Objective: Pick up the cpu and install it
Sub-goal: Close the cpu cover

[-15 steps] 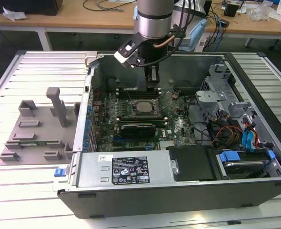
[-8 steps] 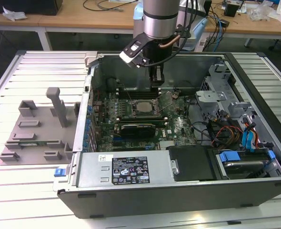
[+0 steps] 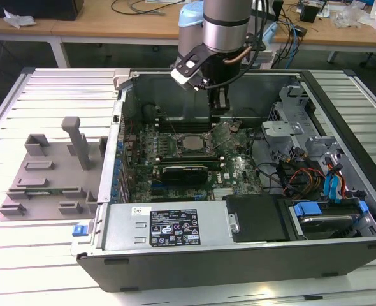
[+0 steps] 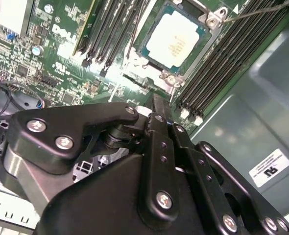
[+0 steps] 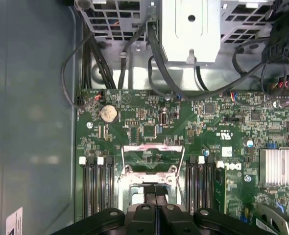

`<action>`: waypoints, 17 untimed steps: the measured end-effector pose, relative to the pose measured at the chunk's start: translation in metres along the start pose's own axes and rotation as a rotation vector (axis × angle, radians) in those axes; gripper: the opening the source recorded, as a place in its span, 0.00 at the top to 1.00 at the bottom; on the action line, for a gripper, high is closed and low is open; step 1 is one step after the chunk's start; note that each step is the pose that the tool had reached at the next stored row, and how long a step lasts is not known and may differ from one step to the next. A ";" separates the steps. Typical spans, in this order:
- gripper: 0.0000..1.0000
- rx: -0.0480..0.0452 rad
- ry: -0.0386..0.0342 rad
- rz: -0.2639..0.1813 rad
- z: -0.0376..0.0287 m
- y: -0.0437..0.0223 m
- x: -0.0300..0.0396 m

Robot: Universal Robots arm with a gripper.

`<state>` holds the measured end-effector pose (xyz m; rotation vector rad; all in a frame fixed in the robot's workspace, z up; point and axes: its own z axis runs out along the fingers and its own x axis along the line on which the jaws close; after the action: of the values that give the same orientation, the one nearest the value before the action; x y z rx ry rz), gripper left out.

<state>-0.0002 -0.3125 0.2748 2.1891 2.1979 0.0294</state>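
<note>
Pale silver metal marks the cpu (image 4: 174, 41), which lies flat inside the socket frame (image 4: 209, 20) on the green motherboard (image 3: 239, 169), with its edges parallel to the frame. Black memory slots (image 4: 218, 63) run close along two opposite sides of the socket. In the exterior view the gripper (image 3: 218, 113) hangs at about one o'clock from the cpu, above the board, its fingers clenched together on nothing. There is open room above the board. The grey drive cage (image 3: 290, 121) stands at three o'clock, inside the walls of the case (image 3: 207, 255).
</note>
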 end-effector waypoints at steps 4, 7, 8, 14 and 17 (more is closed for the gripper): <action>0.89 0.0001 -0.0001 0.000 0.0003 0.0065 0.0000; 0.89 0.0000 -0.0001 0.000 0.0005 0.0114 0.0000; 0.89 0.0000 0.0000 0.000 0.0006 0.0144 0.0000; 0.89 0.0005 0.0000 0.000 0.0014 0.0345 -0.0001; 0.89 0.0005 0.0000 0.000 0.0018 0.0427 -0.0001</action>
<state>0.0426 -0.3125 0.2748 2.1894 2.1980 0.0288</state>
